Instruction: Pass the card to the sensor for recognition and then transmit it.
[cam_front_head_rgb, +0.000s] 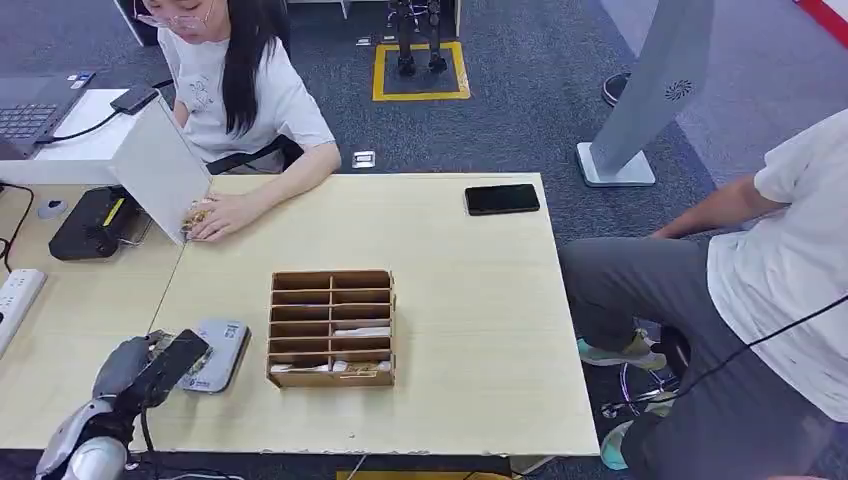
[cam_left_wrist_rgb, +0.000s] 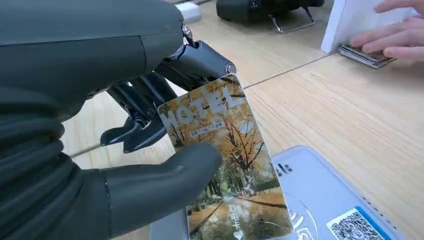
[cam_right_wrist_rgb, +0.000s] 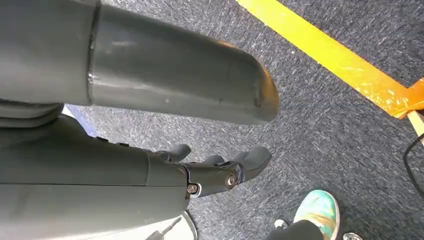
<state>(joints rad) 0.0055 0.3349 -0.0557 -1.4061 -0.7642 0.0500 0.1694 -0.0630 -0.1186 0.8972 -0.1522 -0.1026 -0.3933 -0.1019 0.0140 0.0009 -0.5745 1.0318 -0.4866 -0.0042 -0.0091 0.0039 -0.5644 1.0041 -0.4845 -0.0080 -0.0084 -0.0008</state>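
Pale wood-grain table (cam_front_head_rgb: 470, 300) fills my head view, on dark grey carpet with a yellow taped square at twelve o'clock. My left hand (cam_front_head_rgb: 150, 365) sits at about eight o'clock, its thick grey thumb and dark fingers (cam_left_wrist_rgb: 145, 100) pinching the card (cam_left_wrist_rgb: 225, 160), a glossy rectangle printed with autumn trees. That card hangs just above the sensor (cam_front_head_rgb: 215, 352), a flat grey rounded pad carrying a QR sticker; I cannot tell if they touch. My right hand (cam_right_wrist_rgb: 220, 172) hangs over the carpet, fingers nearly straight, grasping nothing.

Beside the sensor, near centre, stands a brown slotted wooden organizer (cam_front_head_rgb: 332, 327); its nearer slots hold a few flat cards, the farther ones look bare. At one o'clock lies a black phone (cam_front_head_rgb: 502, 199). At eleven o'clock a seated person's hand (cam_front_head_rgb: 222, 215) rests on a small card stack beside a white board (cam_front_head_rgb: 160, 160), with a black device (cam_front_head_rgb: 90, 225) behind. Another person sits at three o'clock.
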